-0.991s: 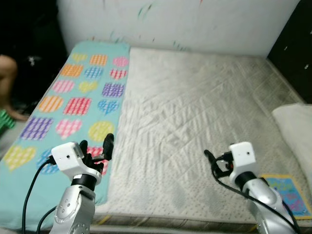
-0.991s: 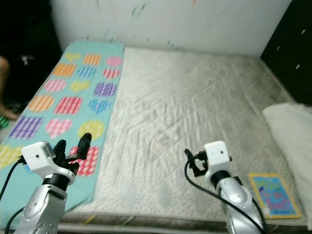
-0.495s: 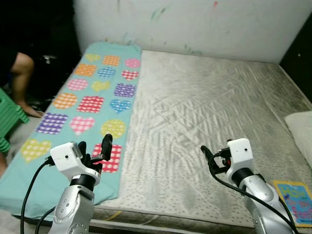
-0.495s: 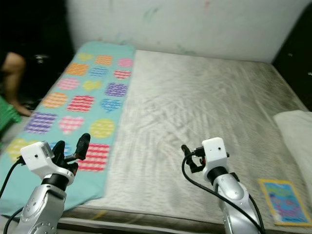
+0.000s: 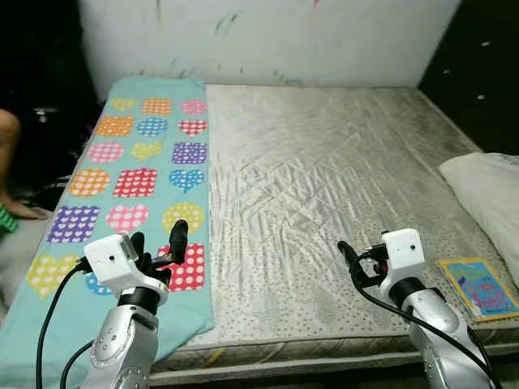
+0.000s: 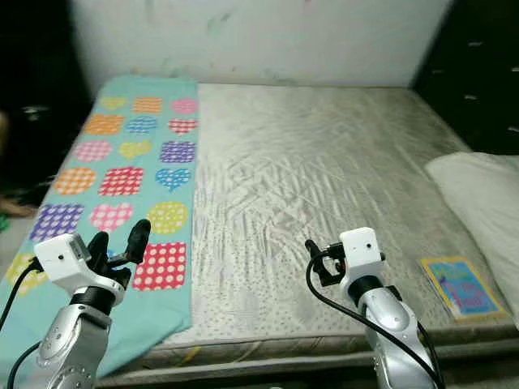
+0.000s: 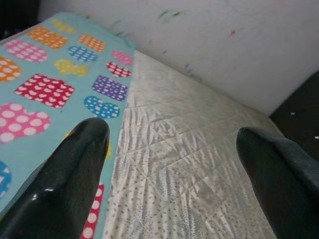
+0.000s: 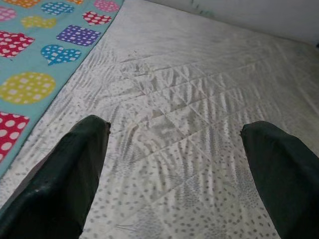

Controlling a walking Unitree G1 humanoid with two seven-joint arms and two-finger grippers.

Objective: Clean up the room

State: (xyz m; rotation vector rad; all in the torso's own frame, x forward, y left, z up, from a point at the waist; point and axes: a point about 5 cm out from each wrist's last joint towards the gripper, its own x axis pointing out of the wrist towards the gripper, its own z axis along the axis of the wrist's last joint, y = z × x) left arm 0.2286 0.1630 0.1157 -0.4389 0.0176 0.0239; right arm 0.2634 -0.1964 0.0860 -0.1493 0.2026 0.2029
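Currently facing a bed, camera looking down over it.

Far left edge: person's bare leg [image 5: 10,174] beside the bed, partly cut off by the frame, dark surroundings behind.

Left strip of bed: turquoise blanket [image 5: 130,174] with coloured hearts and squares, laid flat along the left side of the mattress [image 5: 324,178], near corner draping over the front edge. Right border of blanket straight, running front to back.

Left gripper [image 5: 156,245] raised over the near end of the blanket, above the red dotted patch. Fingers [image 7: 79,164] spread wide, holding nothing; wrist view looks between them at blanket border and bare mattress.

Centre: mattress bare, pale quilted cover, wrinkled, grey dotted pattern toward the front edge. White wall [image 5: 268,36] behind the head of the bed, with small paint marks.

Right gripper [image 6: 318,263] raised over the front part of the mattress, right of centre, well apart from the blanket. Fingers [image 8: 75,174] spread wide, empty; wrist view shows only quilted cover and a corner of blanket between them. Black cable looping from the wrist down the silver arm.

Right side: thin picture book [image 5: 478,288], blue cover with yellow border, flat on the mattress near the front right corner, near the right arm but not touching. White pillow [image 5: 486,194] behind the book at the right edge. Dark cabinet [image 5: 482,73] beyond, top right.
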